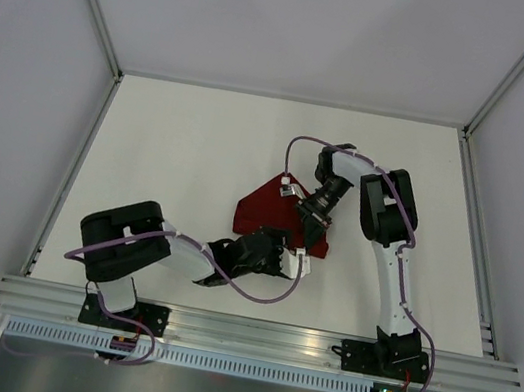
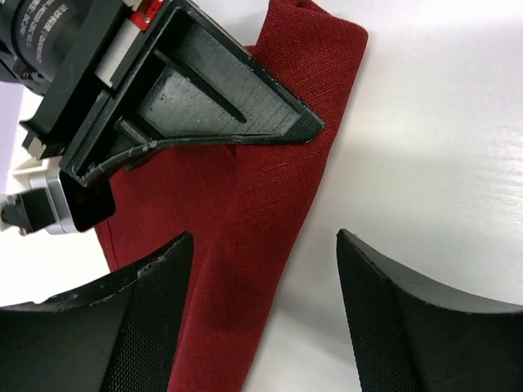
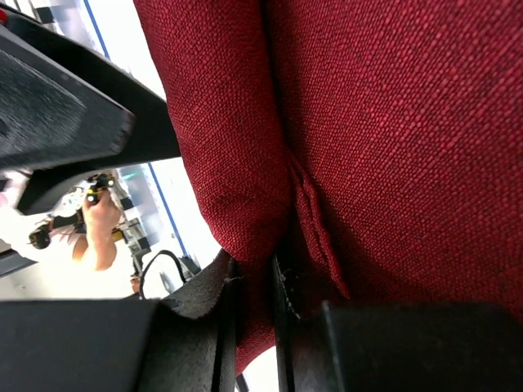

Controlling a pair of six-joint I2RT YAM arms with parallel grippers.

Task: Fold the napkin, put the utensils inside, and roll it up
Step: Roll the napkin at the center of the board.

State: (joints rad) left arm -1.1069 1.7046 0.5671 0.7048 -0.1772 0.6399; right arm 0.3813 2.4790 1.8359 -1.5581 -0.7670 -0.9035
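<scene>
The maroon napkin (image 1: pixel 268 208) lies folded and partly rolled near the table's middle. My right gripper (image 1: pixel 311 233) is shut on a fold of the napkin (image 3: pixel 245 147), and the cloth is pinched between its jaws at the napkin's near right end. My left gripper (image 1: pixel 283 259) is open just in front of that end. In the left wrist view its fingers straddle the napkin's (image 2: pixel 237 212) right edge, one finger (image 2: pixel 122 318) over the cloth, the other (image 2: pixel 417 318) over bare table. The right gripper's finger (image 2: pixel 221 106) shows above. The utensils are hidden.
The white table (image 1: pixel 178 151) is bounded by grey walls and metal rails at the sides (image 1: pixel 73 173) and near edge (image 1: pixel 258 335). The two arms crowd together at the napkin's near right end.
</scene>
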